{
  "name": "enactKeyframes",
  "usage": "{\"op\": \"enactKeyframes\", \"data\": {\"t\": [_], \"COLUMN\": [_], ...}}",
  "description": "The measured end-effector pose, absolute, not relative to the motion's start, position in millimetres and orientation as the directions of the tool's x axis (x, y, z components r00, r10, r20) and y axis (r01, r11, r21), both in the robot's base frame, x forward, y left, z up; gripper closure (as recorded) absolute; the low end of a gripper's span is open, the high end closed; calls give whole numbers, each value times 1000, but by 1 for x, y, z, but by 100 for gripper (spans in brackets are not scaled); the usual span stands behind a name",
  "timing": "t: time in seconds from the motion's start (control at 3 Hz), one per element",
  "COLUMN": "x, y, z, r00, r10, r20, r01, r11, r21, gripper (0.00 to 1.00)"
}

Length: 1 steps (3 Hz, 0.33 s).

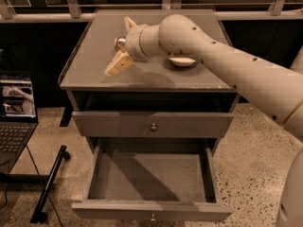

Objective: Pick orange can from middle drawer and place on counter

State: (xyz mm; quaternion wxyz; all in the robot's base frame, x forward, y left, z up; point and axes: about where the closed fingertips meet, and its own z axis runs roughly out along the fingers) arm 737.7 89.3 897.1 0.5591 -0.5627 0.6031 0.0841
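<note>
Up top, counter (pixel 94 74): big grey slab, and all the action is over its left half.
Arm (pixel 227 65): comes in from the right, low across the counter, with the wrist ending over the left-rear part.
Middle drawer (pixel 151 176): pulled out at the bottom, bare floor showing and no can in it, so the pick looks done to me.
White bowl (pixel 182 61): on the counter just right of the wrist, half hidden by the arm.
Pincer (pixel 118 46): fingers splayed wide, one pointing up and one angled down at the counter. Looks released, not clamping anything.
Orange can (pixel 120 43): only a small shiny bit shows between the fingers. Can't tell if it's actually standing on the counter.
Letting go: my guess is this is the release step. I'd back the pincer straight out along the fingers with no sideways sweep, so the lower finger doesn't clip the can, and stay away from the bowl.
</note>
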Motion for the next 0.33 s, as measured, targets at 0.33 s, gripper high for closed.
{"op": "enactKeyframes", "data": {"t": [0.33], "x": [738], "y": [89], "z": [897], "r00": [258], "r10": [-585], "r20": [-769], "r01": [-773], "r11": [353], "r21": [-528], "gripper": [0]}}
